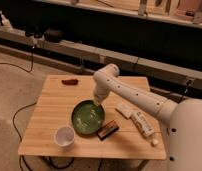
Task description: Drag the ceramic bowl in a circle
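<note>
The hand (97, 102) sits at the far right rim of the green bowl (86, 119), which rests front and centre on the surface (49, 107). Whether the hand is clamped there I cannot tell. The drag seems under way, but how much of the circle remains is unclear. I count one bowl, one white cup (64, 136), one dark bar (108, 130), one red thing (69, 81) and one white tube (143, 124).

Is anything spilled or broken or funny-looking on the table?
Nothing stands out but the tilt of the bowl. It looks empty, the cup stands upright, and nothing is spilled. The tool is at the bowl's far rim. A dark packet lies right beside the bowl.
</note>
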Available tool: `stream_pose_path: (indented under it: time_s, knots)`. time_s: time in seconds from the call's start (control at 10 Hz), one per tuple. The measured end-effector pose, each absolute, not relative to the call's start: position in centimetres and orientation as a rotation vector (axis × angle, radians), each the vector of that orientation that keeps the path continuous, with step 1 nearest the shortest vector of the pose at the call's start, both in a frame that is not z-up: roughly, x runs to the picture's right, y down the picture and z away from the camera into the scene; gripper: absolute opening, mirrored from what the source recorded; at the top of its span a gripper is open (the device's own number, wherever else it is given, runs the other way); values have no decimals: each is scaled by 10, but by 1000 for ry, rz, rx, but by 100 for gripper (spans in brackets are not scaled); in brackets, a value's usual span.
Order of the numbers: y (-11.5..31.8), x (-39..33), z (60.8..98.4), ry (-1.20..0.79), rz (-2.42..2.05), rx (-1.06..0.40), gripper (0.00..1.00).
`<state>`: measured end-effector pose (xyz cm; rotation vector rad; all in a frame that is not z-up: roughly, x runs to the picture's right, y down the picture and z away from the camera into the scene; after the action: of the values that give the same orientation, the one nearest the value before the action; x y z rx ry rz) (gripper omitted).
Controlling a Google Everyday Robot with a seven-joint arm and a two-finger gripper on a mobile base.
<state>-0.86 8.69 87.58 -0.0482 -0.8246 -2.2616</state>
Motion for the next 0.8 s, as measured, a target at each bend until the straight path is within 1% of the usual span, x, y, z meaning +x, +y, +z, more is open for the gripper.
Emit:
stream_pose_path:
  time_s: [0.3, 0.5, 0.8]
  knots:
    - [69, -42, 897, -824, -2245, 2, 0]
    - [54, -46, 917, -791, -2153, -21, 0]
    - [35, -32, 932, -725, -1874, -83, 0]
